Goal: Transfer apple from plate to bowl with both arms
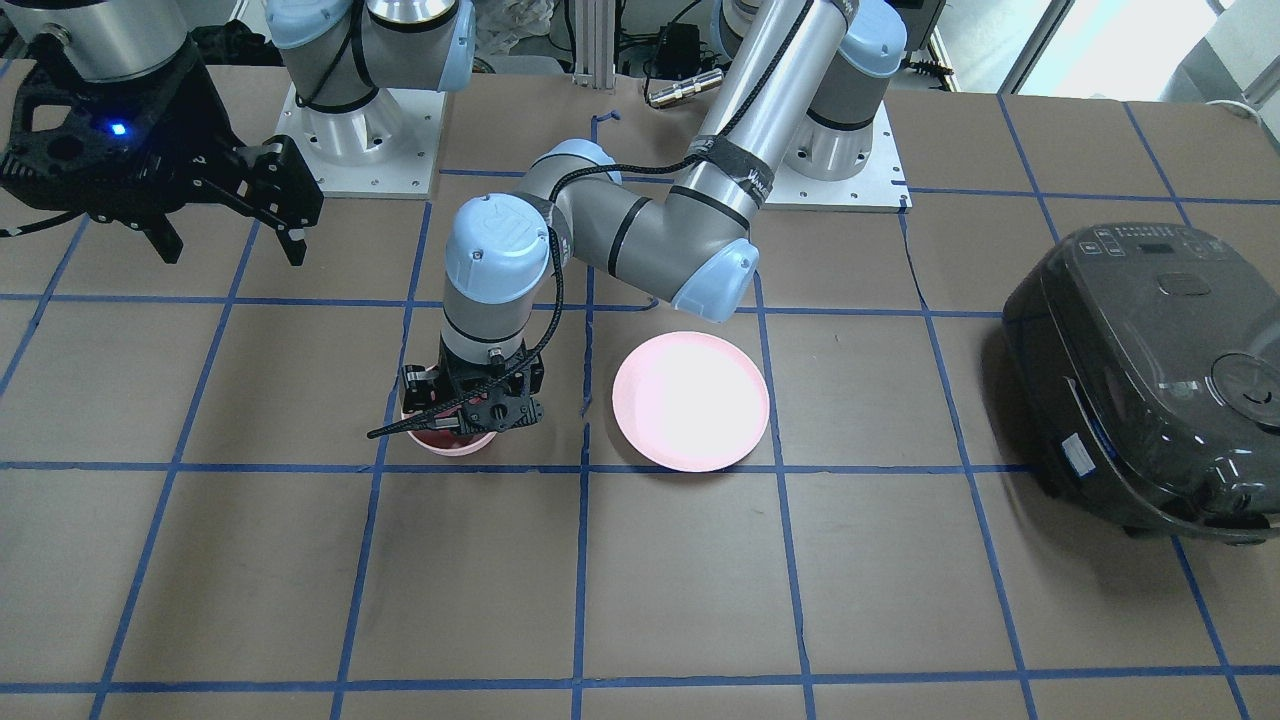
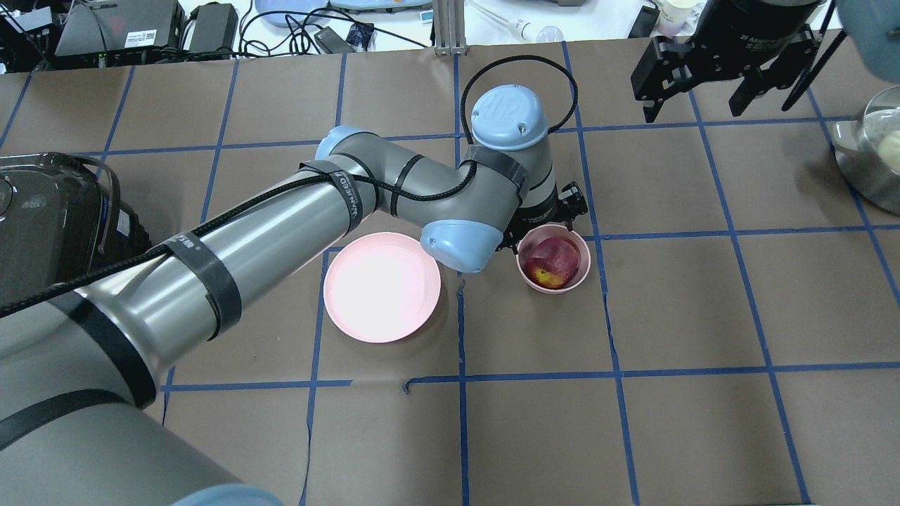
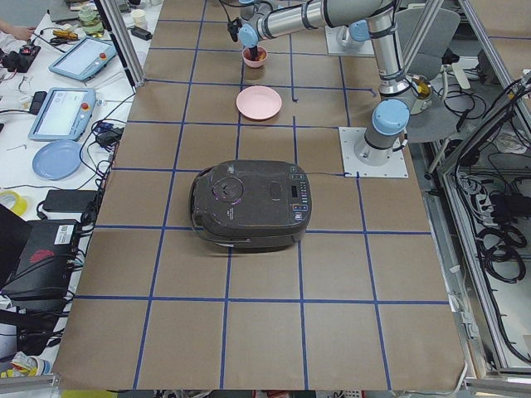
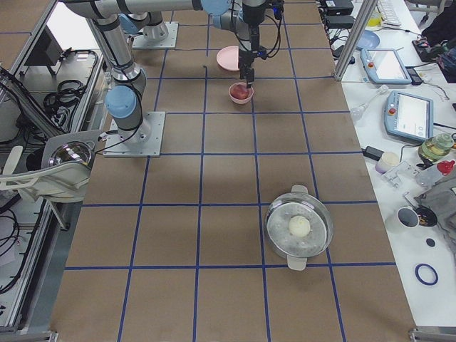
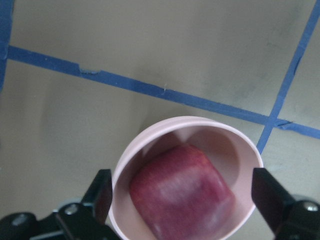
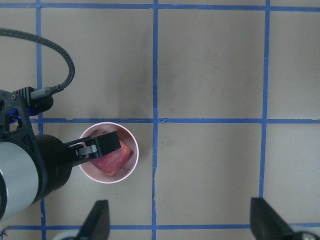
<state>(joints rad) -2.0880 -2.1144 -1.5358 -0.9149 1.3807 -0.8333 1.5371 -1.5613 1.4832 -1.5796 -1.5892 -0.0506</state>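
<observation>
The dark red apple [image 2: 553,261] lies inside the small pink bowl [image 2: 586,267], and it also shows in the left wrist view [image 5: 182,195]. My left gripper [image 1: 465,415] hangs right over the bowl, open, with its fingers [image 5: 102,192] spread narrower than the bowl [image 5: 150,137] and off the apple. The wide pink plate [image 2: 382,287] is bare, beside the bowl on its left in the overhead view. My right gripper [image 2: 696,98] is open and empty, held high and well away from the bowl; its camera looks down on the bowl [image 6: 131,167].
A dark rice cooker [image 1: 1150,380] stands on the robot's left side of the table. A metal pot [image 2: 868,154] with a pale ball in it sits at the robot's far right. Blue tape lines grid the brown table.
</observation>
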